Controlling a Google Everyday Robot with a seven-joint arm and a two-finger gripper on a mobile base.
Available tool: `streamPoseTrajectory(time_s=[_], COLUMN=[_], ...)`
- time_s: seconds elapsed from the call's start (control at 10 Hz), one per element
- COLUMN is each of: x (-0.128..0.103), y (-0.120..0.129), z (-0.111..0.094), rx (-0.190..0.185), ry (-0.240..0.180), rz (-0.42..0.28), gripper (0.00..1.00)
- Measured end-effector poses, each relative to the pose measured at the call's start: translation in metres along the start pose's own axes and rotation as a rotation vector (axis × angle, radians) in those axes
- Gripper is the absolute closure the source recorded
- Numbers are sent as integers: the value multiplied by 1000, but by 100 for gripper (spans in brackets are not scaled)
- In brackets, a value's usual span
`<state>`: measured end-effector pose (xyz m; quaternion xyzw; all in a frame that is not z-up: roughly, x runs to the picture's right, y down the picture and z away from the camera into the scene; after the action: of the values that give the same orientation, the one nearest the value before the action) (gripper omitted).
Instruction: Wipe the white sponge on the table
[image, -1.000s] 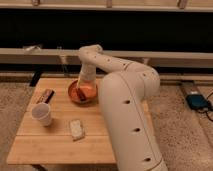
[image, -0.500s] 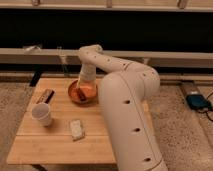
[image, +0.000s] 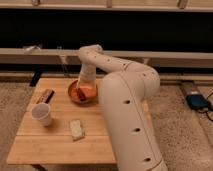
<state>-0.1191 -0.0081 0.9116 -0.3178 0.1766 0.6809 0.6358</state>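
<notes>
View of the table (image: 45, 145), a low square piece with a light wooden plank top, standing on a speckled floor before a dark wall with pale horizontal rails. The white sponge (image: 76, 129) lies flat on the planks toward the near edge, roughly at mid-width, touching nothing else. To its left and slightly farther back stands a white paper cup (image: 42, 114), upright and open at the top; beyond the cup, near the left edge, lies a dark brown bar (image: 45, 96). An orange bowl (image: 71, 92) sits toward the far side of the top, well apart from the sponge. The robot's large white arm (image: 125, 95) rises from the lower right, hides the right part of the table, bends at the far edge and points down into the bowl. The gripper (image: 86, 87) hangs at the bowl, its jaws spread apart with nothing visibly held; whether it touches the bowl cannot be told. A blue object (image: 198, 101) rests on the floor at the right.
</notes>
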Motion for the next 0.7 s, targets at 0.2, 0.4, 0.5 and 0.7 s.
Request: streamPoseTrajectory(time_s=[0.2,0.4,0.5,0.7], x=[0,0,0,10], y=[0,0,0,7], z=[0,0,0,-8], rx=[0,0,3,16], ry=[0,0,-1,-14], rz=[0,0,-3,-53], gripper=[29,29,29,29])
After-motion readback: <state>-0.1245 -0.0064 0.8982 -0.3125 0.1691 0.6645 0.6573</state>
